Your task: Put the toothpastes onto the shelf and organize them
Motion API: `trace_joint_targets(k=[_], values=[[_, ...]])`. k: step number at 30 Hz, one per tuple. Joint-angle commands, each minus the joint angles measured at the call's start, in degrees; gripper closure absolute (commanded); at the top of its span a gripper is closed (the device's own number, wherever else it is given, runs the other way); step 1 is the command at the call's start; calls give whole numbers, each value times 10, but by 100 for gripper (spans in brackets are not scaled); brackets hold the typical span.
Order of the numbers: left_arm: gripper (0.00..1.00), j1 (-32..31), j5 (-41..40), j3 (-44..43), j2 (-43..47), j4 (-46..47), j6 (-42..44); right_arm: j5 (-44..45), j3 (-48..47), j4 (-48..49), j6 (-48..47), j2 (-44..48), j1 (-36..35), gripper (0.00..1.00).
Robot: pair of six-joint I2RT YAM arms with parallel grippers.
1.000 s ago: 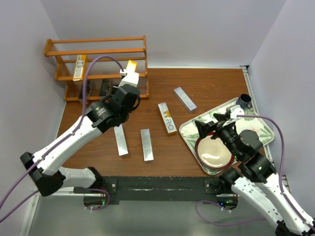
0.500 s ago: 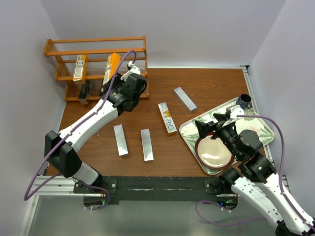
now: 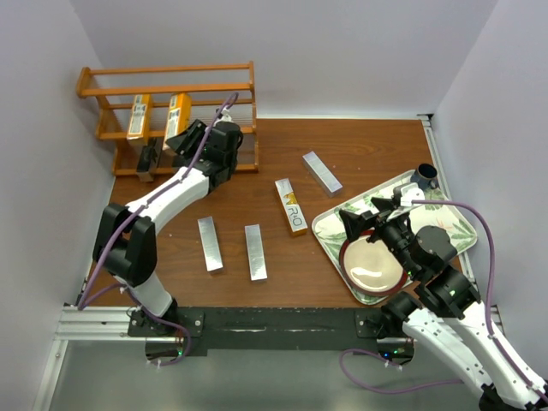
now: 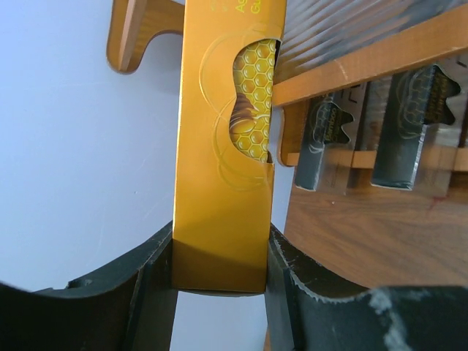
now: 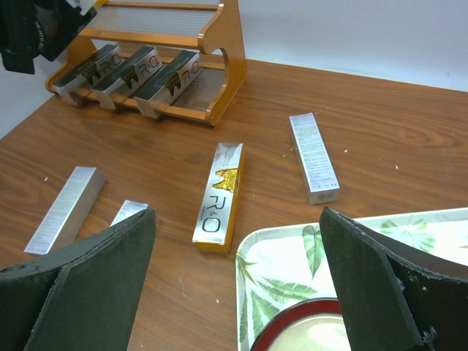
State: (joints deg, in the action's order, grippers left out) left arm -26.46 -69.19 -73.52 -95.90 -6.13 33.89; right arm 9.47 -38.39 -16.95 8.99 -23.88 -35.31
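Observation:
The orange-brown shelf stands at the far left. One orange toothpaste lies on its middle tier. My left gripper is shut on a second orange toothpaste right beside it; in the left wrist view this gold carton sits clamped between my fingers. Three black toothpastes rest on the lowest tier. On the table lie a gold-and-white toothpaste and silver ones. My right gripper hangs open over the tray, holding nothing.
A leaf-patterned tray at the right holds a red-rimmed bowl and a dark cup. White walls close in behind and left of the shelf.
My left arm has swung left along the shelf with the orange carton, from the shelf's right end to beside the first orange carton. The right arm has stayed still.

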Motion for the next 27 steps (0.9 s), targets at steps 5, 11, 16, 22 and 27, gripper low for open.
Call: trace_joint_targets(k=[5,11,16,22,27], values=[[82,46,-7,-11,-38,135,94,0,-22,3,-6,-2,-3,1],[82,47,-13,-22,-49,101,99,-1,-22,3,-7,-3,-3,1],[82,46,19,-8,-16,50,58,-1,-21,5,-6,-2,-3,1],[81,47,14,-36,-46,76,92,-3,-21,5,-5,-1,-3,1],[81,56,6,-76,-88,126,152,-2,-21,4,-6,0,-3,1]])
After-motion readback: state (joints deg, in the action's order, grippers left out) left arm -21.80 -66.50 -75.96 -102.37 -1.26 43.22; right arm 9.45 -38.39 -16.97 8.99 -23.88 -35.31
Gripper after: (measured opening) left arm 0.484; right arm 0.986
